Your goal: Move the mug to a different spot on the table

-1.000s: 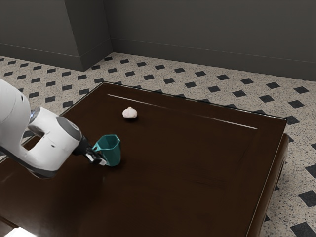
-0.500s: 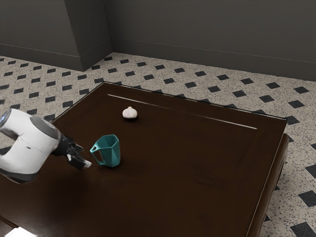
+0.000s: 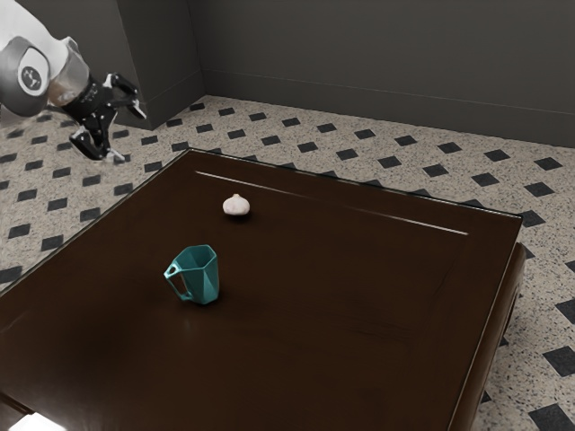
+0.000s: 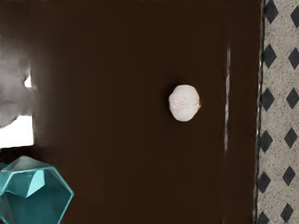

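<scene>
A teal faceted mug (image 3: 195, 274) stands upright on the dark brown table (image 3: 359, 296), its handle toward the exterior view's left. My gripper (image 3: 125, 134) hangs high in the exterior view's upper left, beyond the table's far left edge and well apart from the mug. Its fingers are open with nothing between them. In the wrist view the mug (image 4: 32, 193) lies below my hand, seen from above, on the table (image 4: 117, 70).
A white garlic bulb (image 3: 236, 205) lies on the table behind the mug, toward the far edge; the wrist view shows the garlic bulb (image 4: 184, 102) too. Checkered floor (image 3: 422, 153) surrounds the table. A dark wall corner (image 3: 162, 54) stands behind my gripper.
My gripper was at the mug's handle, drew back to the exterior view's left, then rose far up to the upper left. The mug stayed where it stood.
</scene>
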Controlling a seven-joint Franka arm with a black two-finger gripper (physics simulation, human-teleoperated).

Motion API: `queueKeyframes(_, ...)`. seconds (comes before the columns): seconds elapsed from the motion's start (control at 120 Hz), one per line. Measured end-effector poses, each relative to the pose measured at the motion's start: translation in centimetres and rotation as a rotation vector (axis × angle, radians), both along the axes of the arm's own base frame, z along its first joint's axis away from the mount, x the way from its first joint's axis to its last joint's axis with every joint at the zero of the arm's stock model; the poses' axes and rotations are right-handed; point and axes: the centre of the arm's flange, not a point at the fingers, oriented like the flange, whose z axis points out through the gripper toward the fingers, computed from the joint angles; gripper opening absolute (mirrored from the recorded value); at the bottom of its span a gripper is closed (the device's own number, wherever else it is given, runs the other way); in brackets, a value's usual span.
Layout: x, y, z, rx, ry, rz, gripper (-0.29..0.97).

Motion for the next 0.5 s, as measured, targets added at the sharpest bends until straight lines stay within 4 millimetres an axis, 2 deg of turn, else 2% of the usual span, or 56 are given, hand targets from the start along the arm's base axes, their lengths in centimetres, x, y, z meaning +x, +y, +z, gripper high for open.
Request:
queueKeyframes(0.058,1.6,-1.7,1.8,0.093,0.064,-0.120,0.68)
queueKeyframes(0.142,3.2,-3.5,2.1,0.211,0.161,-0.278,0.68)
queueKeyframes(0.2,3.8,-5.3,1.5,0.276,0.224,-0.391,0.68)
queueKeyframes(0.358,3.9,-9.5,0.0,0.398,0.329,-0.652,0.68)
queueKeyframes(0.5,3.6,-10.4,-0.4,0.484,0.372,-0.823,0.68)
